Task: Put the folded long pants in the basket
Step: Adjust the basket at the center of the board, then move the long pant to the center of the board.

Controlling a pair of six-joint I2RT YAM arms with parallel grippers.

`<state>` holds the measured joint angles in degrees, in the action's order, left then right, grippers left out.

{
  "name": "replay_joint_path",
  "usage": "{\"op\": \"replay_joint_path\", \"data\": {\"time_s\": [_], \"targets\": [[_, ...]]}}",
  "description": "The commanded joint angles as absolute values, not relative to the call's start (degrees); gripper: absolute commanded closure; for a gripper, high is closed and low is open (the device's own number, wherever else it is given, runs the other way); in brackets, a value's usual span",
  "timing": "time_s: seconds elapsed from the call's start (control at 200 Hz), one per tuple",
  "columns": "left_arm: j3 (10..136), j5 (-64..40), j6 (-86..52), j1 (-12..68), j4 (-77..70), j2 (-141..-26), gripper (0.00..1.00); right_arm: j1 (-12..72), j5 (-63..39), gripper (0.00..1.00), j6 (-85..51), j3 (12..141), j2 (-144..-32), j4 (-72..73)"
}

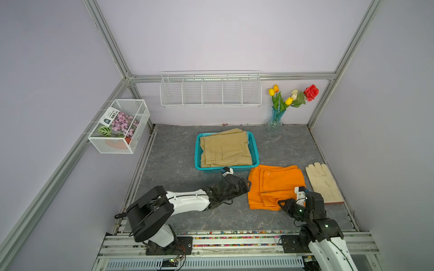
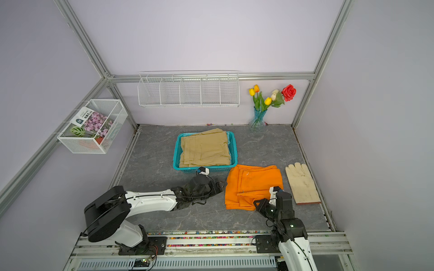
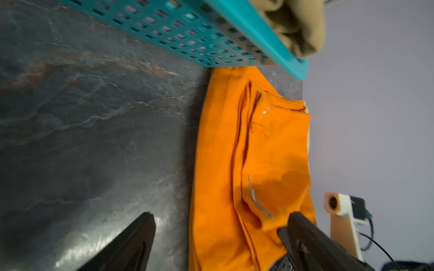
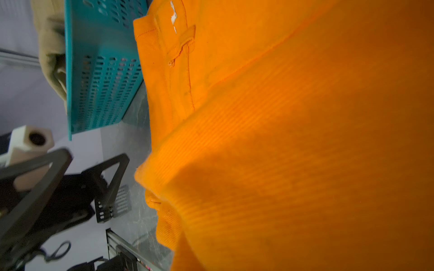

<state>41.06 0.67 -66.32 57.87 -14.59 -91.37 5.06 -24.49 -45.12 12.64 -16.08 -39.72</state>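
Note:
The teal basket stands mid-table with folded tan pants lying on top inside it. Folded orange pants lie on the table just in front of the basket's right corner. My left gripper is open, low at the orange pants' left edge, one finger over the cloth and one over bare table. My right gripper is shut on the orange pants' near edge. In the right wrist view bunched orange cloth hides the jaws.
A cream glove lies right of the orange pants, near the table's right edge. A glass vase of flowers stands at the back right. White wire baskets hang on the back and left walls.

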Motion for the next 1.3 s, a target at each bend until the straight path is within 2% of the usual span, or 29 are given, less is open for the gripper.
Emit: {"op": "replay_joint_path", "data": {"time_s": [0.0, 0.1, 0.235, 0.475, 0.695, 0.825, 1.09, 1.3], "targets": [[42.08, 0.73, -66.59, 53.04, -14.93, -95.1, 0.08, 6.25, -26.2, 1.0, -42.26, 15.83, -14.85, -45.56], [43.86, 4.27, -63.62, 49.84, -12.79, -96.25, 0.08, 6.42, -27.36, 1.0, -43.25, 14.56, -14.57, -44.48], [51.22, 1.44, -57.32, 48.89, -8.55, -100.12, 0.08, 8.53, -31.15, 1.0, -45.67, 10.32, -19.84, -35.98], [49.38, -8.11, -61.33, 49.81, -14.7, -104.44, 0.11, 20.56, -22.74, 1.0, -47.6, 12.04, -33.41, -26.56], [47.43, -9.56, -64.89, 51.68, -12.84, -106.35, 0.12, 23.43, -18.69, 1.0, -48.07, 12.65, -32.16, -26.47], [45.44, -4.26, -64.47, 51.68, -7.13, -101.15, 0.11, 23.42, -18.46, 1.0, -48.6, 11.2, -30.81, -25.85], [40.05, 5.13, -65.08, 54.2, 5.52, -81.48, 0.08, 23.93, -19.16, 1.0, -49.39, 10.89, -32.02, -23.09], [33.4, -1.58, -67.43, 54.34, -5.18, -84.78, 0.08, 25.95, -17.94, 1.0, -50.48, 11.34, -34.44, -19.65]]}}
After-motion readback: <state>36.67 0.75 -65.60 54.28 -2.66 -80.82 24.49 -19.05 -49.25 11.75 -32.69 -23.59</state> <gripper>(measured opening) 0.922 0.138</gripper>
